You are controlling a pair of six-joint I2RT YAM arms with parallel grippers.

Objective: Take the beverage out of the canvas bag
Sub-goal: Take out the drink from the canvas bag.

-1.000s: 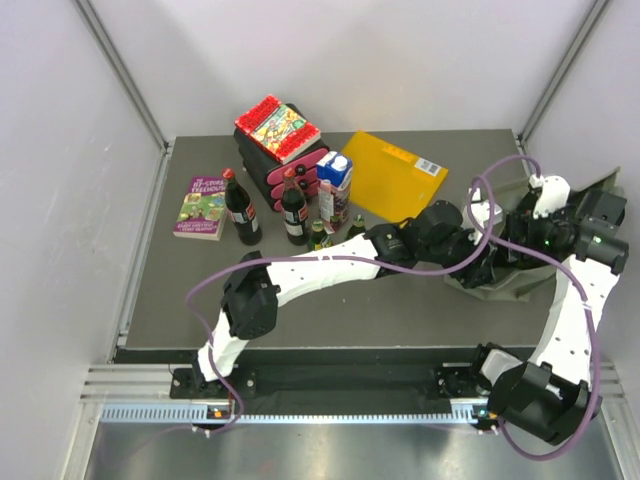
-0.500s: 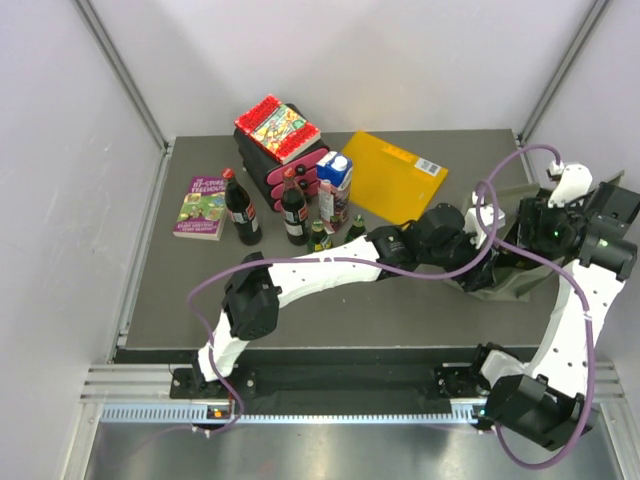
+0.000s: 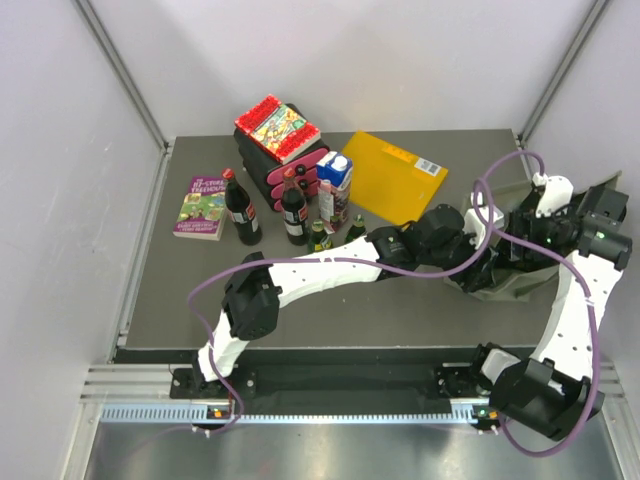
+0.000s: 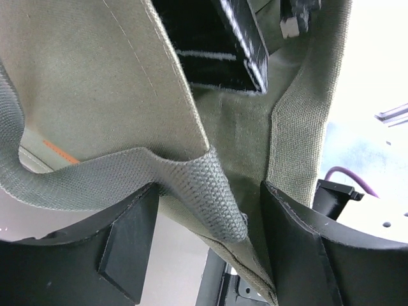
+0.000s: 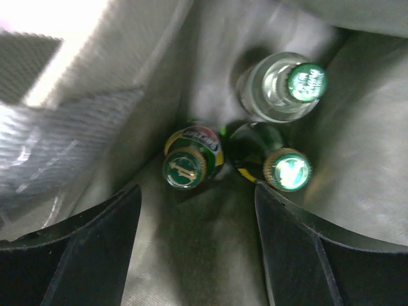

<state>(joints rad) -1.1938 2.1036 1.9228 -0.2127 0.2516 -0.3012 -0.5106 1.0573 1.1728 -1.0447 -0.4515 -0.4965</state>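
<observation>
Far right of the overhead view: olive canvas bag [image 3: 505, 288], slumped on the desk [image 3: 400, 305], with both arms crowded over its mouth and hiding most of it from above. One arm stretched across the whole desk from the lower left to reach it.

At the bag's rim, left hand [image 4: 209, 191]: fingers wide apart, straddling the cloth edge and a webbed strap [image 4: 191, 175]. Cloth loose between them, not visibly squeezed. Black part of the other arm at the top of that view, within the bag's mouth.

Above the bag's inside, right hand [image 5: 197, 191]: also wide open, gripping nothing, looking down at a slant.

Below it, on the bag's floor, three upright bottles close together:
- clear bottle [image 5: 284, 89], green cap, upper right
- dark green bottle [image 5: 285, 169], just beneath the clear one
- labelled bottle [image 5: 190, 167], green cap, centre left, right beside the dark green one

Bag walls close round all three, with a fold leaning in at the left.

Upper middle of the overhead view, well apart from the bag: yellow-orange folder [image 3: 395, 178] lying flat. To its left:
- carton [image 3: 336, 180]
- two cola bottles [image 3: 241, 210]
- small green bottles [image 3: 318, 237]
- black-and-pink stack [image 3: 285, 168]
- book [image 3: 203, 207] flat at the far left
</observation>
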